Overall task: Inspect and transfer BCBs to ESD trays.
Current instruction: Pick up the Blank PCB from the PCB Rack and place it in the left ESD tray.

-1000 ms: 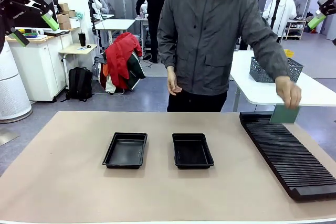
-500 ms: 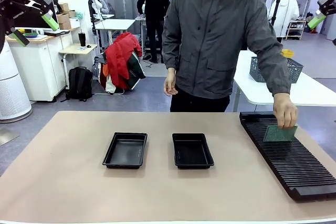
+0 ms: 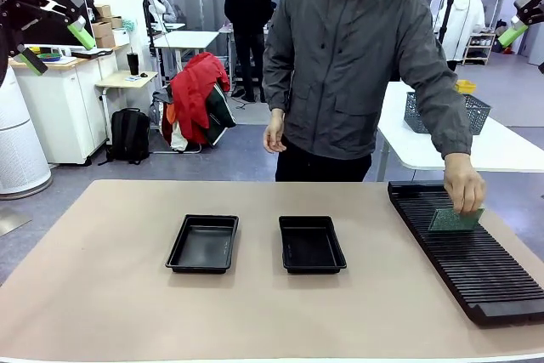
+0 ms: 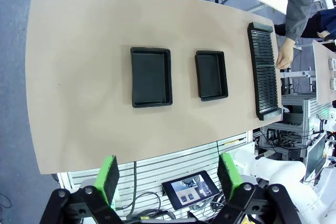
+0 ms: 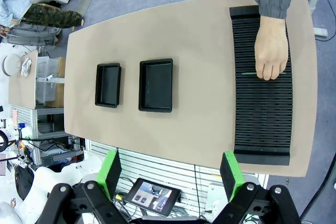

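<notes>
White lettering, cut off by the picture's left edge and legible only as "OTIQ", stands on the black body of the left tool (image 3: 58, 47); print on the tablet (image 4: 190, 191) screen is too small to read.

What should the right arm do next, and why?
Probably wait up high: the person's hand is on the green board, standing it in the rack. The right tool is open, high over the table.

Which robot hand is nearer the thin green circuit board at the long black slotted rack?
Right. The right hand hangs high on the same side as the thin green circuit board; the left hand hangs high at the opposite end.
</notes>
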`<state>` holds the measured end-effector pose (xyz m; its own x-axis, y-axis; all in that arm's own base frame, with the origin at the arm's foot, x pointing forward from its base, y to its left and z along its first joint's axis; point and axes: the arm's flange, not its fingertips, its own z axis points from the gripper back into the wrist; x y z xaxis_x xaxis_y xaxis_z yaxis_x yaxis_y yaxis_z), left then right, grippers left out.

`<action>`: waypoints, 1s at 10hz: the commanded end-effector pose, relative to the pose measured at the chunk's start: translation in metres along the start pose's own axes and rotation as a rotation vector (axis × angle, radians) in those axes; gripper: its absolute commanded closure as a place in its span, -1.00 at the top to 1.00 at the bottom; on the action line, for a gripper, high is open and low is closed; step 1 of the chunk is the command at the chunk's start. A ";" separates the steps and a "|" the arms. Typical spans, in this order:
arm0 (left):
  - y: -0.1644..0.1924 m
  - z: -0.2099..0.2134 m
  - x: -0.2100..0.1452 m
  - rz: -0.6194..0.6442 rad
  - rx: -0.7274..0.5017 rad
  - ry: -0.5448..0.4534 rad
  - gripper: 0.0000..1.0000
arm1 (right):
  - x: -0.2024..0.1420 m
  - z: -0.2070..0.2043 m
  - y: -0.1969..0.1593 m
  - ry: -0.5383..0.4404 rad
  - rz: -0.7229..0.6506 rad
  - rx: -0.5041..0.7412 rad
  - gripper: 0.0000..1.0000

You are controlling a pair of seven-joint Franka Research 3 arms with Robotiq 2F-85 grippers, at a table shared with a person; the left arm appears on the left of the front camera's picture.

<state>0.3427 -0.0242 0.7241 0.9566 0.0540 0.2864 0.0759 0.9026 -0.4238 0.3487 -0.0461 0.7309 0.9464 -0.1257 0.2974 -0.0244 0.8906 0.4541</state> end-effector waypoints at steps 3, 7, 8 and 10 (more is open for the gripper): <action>0.000 0.000 0.000 -0.001 0.005 0.000 1.00 | 0.000 0.000 0.000 0.000 -0.001 0.000 1.00; 0.000 0.000 0.000 -0.001 0.005 0.000 1.00 | 0.000 0.000 0.000 0.000 -0.001 0.000 1.00; 0.000 0.000 0.000 -0.001 0.005 0.000 1.00 | 0.000 0.000 0.000 0.000 -0.001 0.000 1.00; 0.000 0.000 0.000 -0.001 0.005 0.000 1.00 | 0.000 0.000 0.000 0.000 0.000 0.000 1.00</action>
<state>0.3427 -0.0242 0.7241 0.9566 0.0540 0.2864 0.0759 0.9026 -0.4238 0.3487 -0.0461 0.7309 0.9464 -0.1257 0.2974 -0.0244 0.8906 0.4541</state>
